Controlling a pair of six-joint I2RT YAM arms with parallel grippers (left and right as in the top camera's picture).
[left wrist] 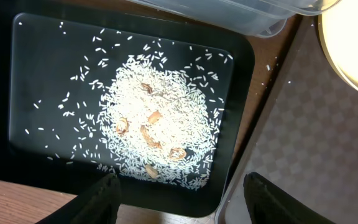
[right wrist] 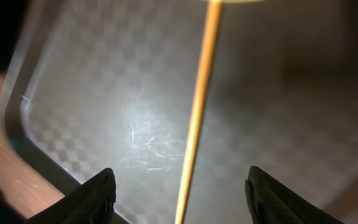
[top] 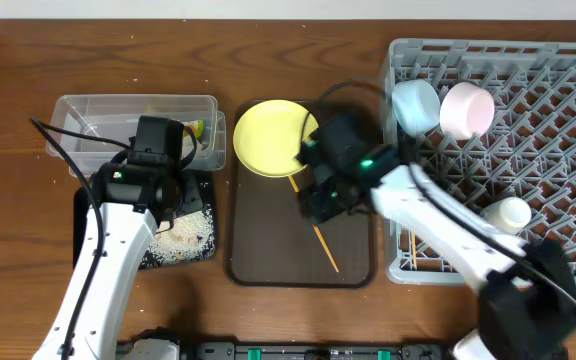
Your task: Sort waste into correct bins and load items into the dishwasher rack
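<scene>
The right gripper [right wrist: 180, 200] had its jaws apart, one chopstick [right wrist: 199, 106] lying between them on the brown tray [right wrist: 92, 87]. The left gripper [left wrist: 182, 199], also apart, hovered with rice [left wrist: 160, 124] beneath it.

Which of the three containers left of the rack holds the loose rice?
The shallow black tray, with rice piled in it; the clear tub behind it and the brown serving tray beside it have no such pile.

Yellow plate [top: 268, 135]: round, flat, at the far end of the dark-brown serving tray [top: 258, 250].
Chopstick [top: 326, 250]: thin, wooden, slanting across that tray.
Light-blue bowl [top: 415, 105], pinkish bowl [top: 466, 110]: tipped, side by side in the grey rack [top: 558, 150].
Pale cup [top: 508, 214]: in the rack.
Rice [left wrist: 160, 134]: heaped in the black tray [left wrist: 23, 93].
Wrapper [top: 196, 128]: inside the clear tub [top: 98, 115].
</scene>
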